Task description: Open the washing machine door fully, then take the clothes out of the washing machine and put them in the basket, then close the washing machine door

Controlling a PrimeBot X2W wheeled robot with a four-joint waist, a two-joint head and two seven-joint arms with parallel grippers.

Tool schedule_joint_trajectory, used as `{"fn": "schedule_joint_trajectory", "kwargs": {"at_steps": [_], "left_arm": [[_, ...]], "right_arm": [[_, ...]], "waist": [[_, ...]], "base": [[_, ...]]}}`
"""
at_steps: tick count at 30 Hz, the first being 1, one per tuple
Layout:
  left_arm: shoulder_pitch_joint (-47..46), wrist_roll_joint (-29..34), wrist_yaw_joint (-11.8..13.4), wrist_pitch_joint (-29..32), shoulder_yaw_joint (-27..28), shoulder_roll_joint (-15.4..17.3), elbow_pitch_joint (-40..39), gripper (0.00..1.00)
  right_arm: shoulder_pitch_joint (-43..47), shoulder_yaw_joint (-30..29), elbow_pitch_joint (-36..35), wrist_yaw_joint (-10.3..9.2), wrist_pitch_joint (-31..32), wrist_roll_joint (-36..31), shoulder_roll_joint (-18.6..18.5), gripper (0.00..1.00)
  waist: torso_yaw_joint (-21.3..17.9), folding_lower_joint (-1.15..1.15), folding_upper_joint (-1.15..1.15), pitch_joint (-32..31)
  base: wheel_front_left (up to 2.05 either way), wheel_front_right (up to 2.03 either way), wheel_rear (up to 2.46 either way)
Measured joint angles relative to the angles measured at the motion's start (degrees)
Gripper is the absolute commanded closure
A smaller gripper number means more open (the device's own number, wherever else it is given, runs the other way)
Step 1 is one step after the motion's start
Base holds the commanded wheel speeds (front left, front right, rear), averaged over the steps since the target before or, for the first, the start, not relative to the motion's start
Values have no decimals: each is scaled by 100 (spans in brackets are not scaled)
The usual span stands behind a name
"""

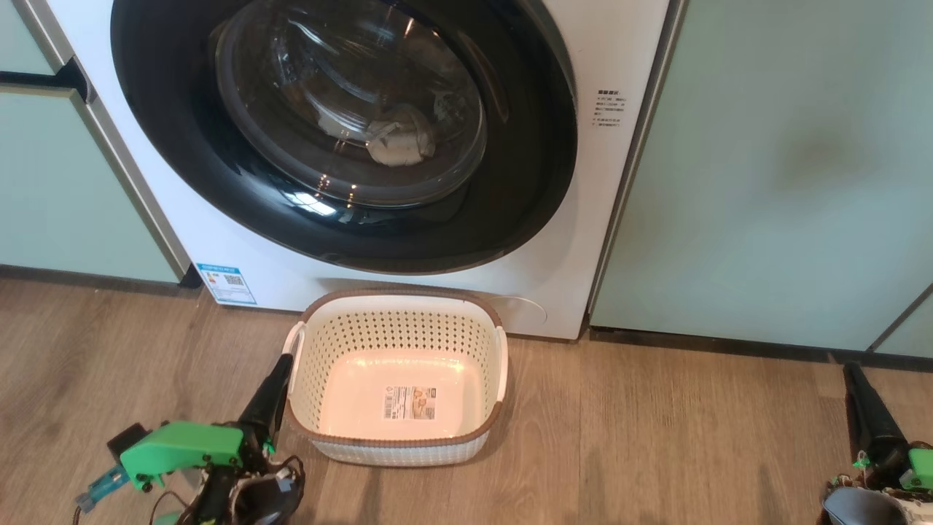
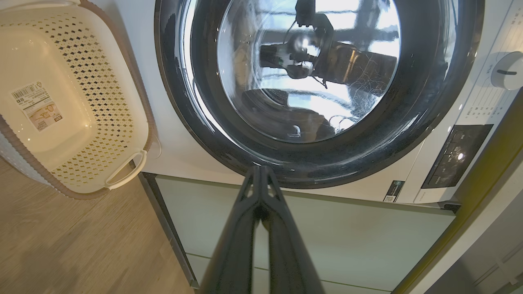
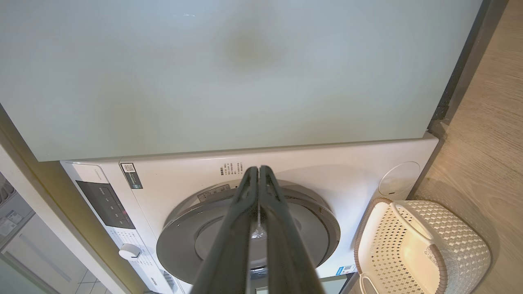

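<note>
Door position: the washing machine door (image 1: pixel 342 124) sits shut against the white washing machine (image 1: pixel 554 277), directly above the basket.
Door handling: judged rigid and fairly heavy, swinging on a hinge with a latch to overcome. The glossy black ring looks slippery and the glass bowl should not be knocked.
Door hold: no handle can be made out. The likely purchase is the outer rim on the latch side, but I cannot tell which side that is.
Clothes position: the clothes (image 1: pixel 397 138) lie as a pale heap low in the drum, seen through the glass.
Clothes handling: judged light, limp and easy to snag. Pinch a raised fold.
Basket position: the basket (image 1: pixel 397 295) stands empty on the wooden floor (image 1: pixel 656 437), just in front of the machine.
Basket handling: judged light, stiff plastic that is likely to slide if nudged.
Left hand: the left hand (image 1: pixel 283 361) is clenched on nothing, its fingertips pressed together beside the basket's left handle. In its wrist view, the left hand (image 2: pixel 257 169) aims at the door's rim.
Right hand: the right hand (image 1: pixel 853 372) is clenched and empty, well off to the right.
Writing, machine: a blue sticker (image 1: pixel 226 283) with a QR code and a small printed block (image 1: pixel 609 109) beside the door are both too small to read.
Writing, basket: the label (image 1: pixel 410 402) on its bottom has a barcode, but the text is illegible.
Controls: a dark control panel (image 2: pixel 457 155) and a white dial (image 2: pixel 506 71), with unreadable markings.
</note>
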Motion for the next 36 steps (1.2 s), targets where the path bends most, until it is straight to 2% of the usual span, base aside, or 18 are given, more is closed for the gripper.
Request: {"fn": "schedule_joint_trajectory", "kwargs": {"at_steps": [36], "left_arm": [[0,1,0,0,0,0,0,100]], "right_arm": [[0,0,0,0,0,0,0,100]], "waist": [[0,0,0,0]], "base": [[0,0,0]]}}
